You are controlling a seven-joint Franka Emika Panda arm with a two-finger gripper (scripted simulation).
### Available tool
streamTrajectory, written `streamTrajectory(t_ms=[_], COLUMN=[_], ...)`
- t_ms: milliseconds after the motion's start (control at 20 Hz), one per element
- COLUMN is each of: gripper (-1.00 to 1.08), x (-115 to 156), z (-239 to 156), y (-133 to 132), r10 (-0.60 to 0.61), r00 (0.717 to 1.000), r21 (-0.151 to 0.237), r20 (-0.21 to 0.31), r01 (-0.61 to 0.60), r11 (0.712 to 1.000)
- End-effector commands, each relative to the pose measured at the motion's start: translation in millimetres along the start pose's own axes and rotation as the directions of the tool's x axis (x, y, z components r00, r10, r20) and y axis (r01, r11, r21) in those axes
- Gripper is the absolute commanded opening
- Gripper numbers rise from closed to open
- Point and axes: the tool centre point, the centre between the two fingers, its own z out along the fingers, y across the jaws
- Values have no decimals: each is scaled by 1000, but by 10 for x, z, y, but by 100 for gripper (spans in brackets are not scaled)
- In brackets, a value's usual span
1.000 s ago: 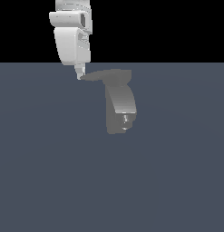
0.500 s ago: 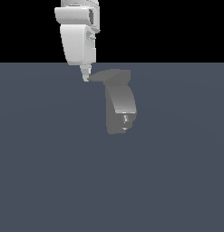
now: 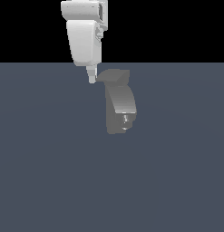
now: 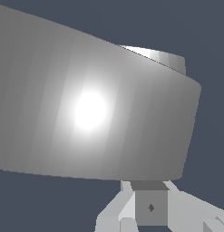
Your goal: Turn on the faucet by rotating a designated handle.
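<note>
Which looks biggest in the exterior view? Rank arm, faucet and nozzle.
1. Arm, though cut off by the frame's top edge.
2. Faucet.
3. Nozzle, a small part at the spout's end.

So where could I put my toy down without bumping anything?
Lots of bare floor lies in front of the faucet and out to both sides in the exterior view. The crowded spot is by the faucet's top cap, where the gripper hangs right beside the handle on the exterior view's left.
</note>
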Motion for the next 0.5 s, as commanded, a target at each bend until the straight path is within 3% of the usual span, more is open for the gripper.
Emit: streamTrajectory(t_ms=[0, 100, 450], gripper=[-100, -100, -100], x=[104, 39, 454], z=[-2, 1, 0], y=[73, 44, 71], r10=[8, 0, 3], r00=[1000, 1000, 1000], r21=[-2, -1, -1], r20=[-1, 0, -1], r01=[-8, 0, -3], r11=[1000, 1000, 1000])
